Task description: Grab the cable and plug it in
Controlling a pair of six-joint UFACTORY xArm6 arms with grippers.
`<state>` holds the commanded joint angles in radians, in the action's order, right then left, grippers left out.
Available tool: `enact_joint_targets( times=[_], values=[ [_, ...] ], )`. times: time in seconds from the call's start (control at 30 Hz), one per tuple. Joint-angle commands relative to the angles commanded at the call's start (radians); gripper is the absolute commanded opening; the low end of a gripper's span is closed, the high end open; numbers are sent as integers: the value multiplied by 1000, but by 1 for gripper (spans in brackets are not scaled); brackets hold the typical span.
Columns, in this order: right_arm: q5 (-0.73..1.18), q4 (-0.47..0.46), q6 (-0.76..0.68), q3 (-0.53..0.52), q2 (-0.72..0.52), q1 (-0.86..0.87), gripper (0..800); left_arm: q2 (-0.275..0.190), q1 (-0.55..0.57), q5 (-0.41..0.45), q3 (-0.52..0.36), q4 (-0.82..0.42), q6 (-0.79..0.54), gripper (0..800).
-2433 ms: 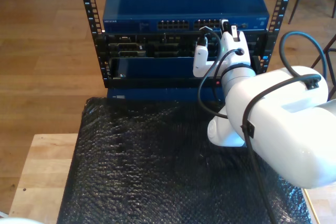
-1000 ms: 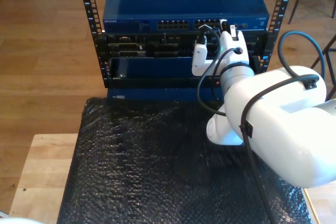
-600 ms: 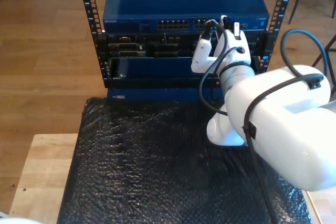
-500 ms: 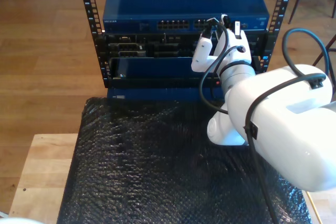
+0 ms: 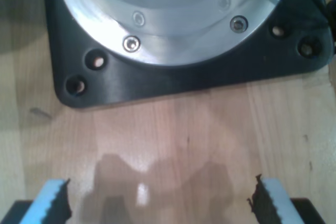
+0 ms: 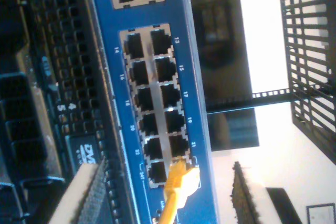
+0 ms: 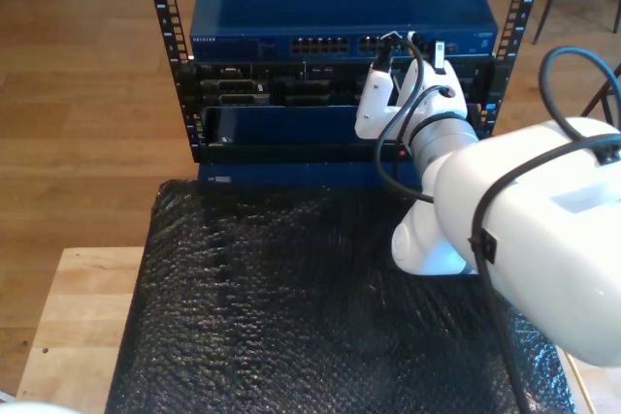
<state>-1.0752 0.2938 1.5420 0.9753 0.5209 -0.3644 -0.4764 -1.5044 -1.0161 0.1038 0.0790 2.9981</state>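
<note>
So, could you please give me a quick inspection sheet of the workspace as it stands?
Surface: black bubble-wrap mat on a wooden table, bare.
Job's things: yellow cable, plug at a port in the last pair on the blue switch; seating cannot be told.
Clutter: nothing seen.
Grippers: my second gripper open, jaws either side of the cable; my first gripper open over bare wood near a black base plate.
Cables: thick black cable looping along the white arm.
Surroundings: rack rails, wooden floor.
</note>
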Motion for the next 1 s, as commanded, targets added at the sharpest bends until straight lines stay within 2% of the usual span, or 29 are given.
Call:
enact_joint_targets(
  times=[0.27,0.6,0.83,1.0],
  values=[
    [21,-21,0,-74,-100,5,635,0,0,0,0,0,0,800],
    [126,-71,2,-218,-275,63,675,0,0,0,0,0,0,800],
    [330,-115,6,-258,-407,135,700,0,0,0,0,0,0,800],
    [563,-232,6,-250,-491,229,708,0,0,0,0,0,0,800]
  ],
)
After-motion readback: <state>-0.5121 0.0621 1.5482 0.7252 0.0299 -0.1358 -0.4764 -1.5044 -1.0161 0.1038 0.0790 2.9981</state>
